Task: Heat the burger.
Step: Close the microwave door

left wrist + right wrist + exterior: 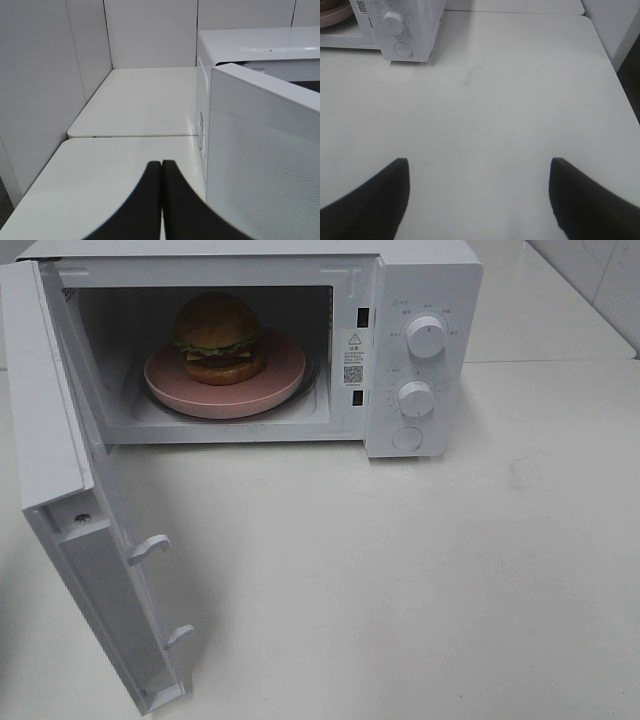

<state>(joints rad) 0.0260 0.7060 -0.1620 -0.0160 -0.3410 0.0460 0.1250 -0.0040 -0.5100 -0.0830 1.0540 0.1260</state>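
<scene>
Burger (218, 335) on pink plate (285, 375), inside microwave (425, 280), near cavity middle. Door (40, 390) wide open to left, over tabletop (400, 570). Two knobs (426, 337) and round button (408, 438) on right panel. Left pincer (161, 200) clenched, fingers pressed together, grasping nothing, near outer face of door. Right pincer (479, 170) released, fingers wide apart, above tabletop, well apart from microwave.

Lab bench — microwave (450, 300), white partitions (150, 30)
</scene>
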